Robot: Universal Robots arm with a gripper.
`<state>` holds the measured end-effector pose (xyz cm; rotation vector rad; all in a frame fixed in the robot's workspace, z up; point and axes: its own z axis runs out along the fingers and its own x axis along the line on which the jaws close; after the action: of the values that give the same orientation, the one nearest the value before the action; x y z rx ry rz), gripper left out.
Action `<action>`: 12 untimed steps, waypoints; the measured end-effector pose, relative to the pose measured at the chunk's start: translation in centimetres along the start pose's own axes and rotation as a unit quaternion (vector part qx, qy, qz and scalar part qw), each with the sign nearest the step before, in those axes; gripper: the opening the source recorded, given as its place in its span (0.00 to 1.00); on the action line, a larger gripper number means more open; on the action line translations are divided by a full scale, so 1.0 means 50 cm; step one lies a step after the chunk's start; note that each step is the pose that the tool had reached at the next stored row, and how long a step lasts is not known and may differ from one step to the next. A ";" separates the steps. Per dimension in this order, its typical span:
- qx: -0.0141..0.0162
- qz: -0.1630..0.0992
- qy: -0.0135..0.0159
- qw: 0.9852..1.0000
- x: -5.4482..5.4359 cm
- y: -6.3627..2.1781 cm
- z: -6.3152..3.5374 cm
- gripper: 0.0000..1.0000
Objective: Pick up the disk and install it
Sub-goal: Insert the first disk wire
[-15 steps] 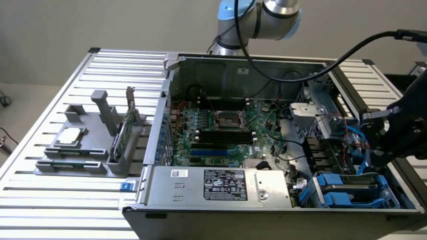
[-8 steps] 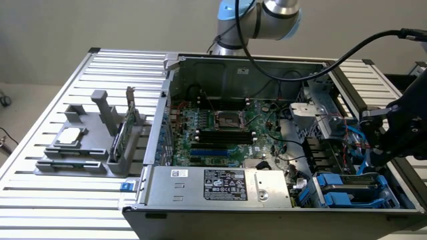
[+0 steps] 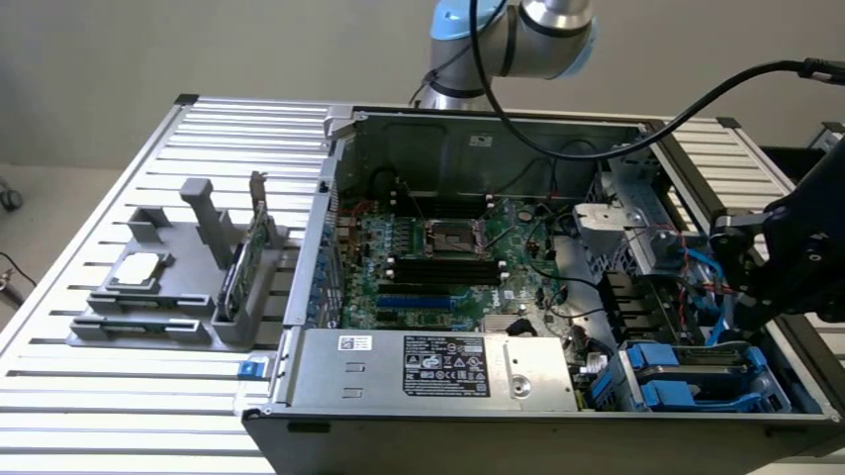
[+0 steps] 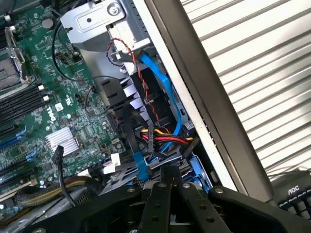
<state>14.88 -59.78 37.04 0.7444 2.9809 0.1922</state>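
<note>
Black device (image 4: 293,190): "AOC" in white letters, near its edge.
Power supply label (image 3: 446,363): dense print and certification marks, too small to read from here.

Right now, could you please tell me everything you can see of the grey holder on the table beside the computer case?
The grey holder looks like moulded plastic: a low tray with slots and one upright post. It lies flat on the slatted metal table, close beside the open computer case, on the exterior view's left of it. A small square silver chip rests in a shallow recess, and a thin green circuit card stands on edge in a slot.
</note>
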 end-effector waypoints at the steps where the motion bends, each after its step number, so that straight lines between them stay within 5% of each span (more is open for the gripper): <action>1: 0.000 0.007 -0.001 1.000 0.000 0.000 0.001 0.11; 12: -0.003 0.068 -0.006 0.998 0.000 -0.003 0.025 0.11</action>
<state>14.89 -59.79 35.79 0.9457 2.9171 0.2038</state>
